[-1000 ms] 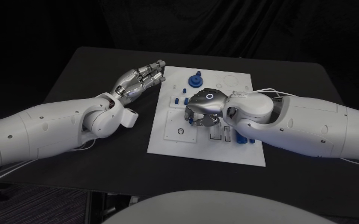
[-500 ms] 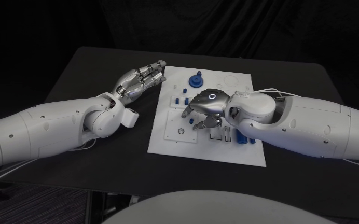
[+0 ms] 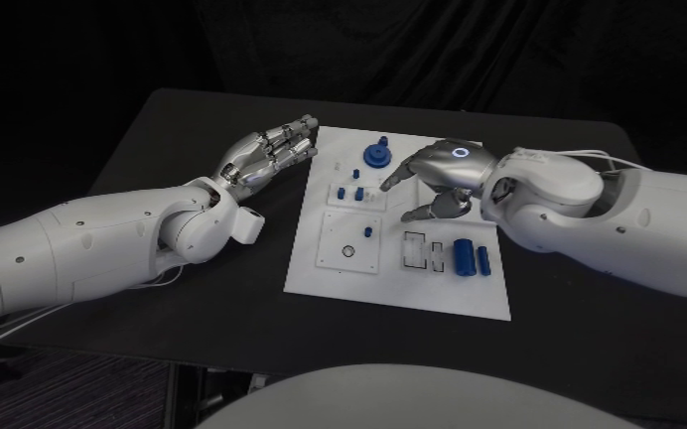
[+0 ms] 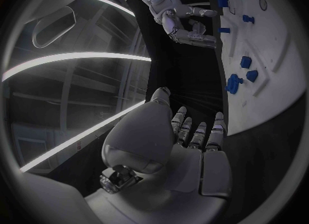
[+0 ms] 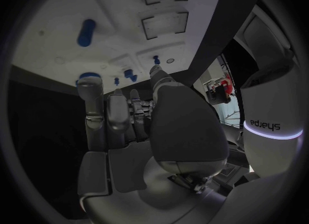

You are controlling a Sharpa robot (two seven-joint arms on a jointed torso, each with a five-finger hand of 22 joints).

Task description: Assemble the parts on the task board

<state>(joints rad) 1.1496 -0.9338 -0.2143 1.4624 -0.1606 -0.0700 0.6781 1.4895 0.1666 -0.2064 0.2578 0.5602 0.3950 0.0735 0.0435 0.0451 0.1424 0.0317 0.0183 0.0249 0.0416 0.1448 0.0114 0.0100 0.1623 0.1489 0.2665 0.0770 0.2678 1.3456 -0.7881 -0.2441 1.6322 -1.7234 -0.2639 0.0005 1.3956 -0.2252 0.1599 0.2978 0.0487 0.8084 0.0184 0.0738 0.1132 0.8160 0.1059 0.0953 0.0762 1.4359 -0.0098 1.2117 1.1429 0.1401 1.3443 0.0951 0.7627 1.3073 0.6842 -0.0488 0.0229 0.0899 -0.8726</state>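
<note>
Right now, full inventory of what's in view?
task board: one, white, middle of the table.
table: one, black, under the board.
blue cylinders: two, lying on the board's right part.
blue gear-like part: one, standing at the board's far edge.
small blue parts: several, on the board's left half.
left hand: silver, holds nothing, beside the board's left edge.
right hand: silver, holds nothing, above the board.

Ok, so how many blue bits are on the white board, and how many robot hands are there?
Blue parts that can be made out in the head view: 8
White task board: 1
Silver hands: 2, the left hand and the right hand
Total: 11
</note>
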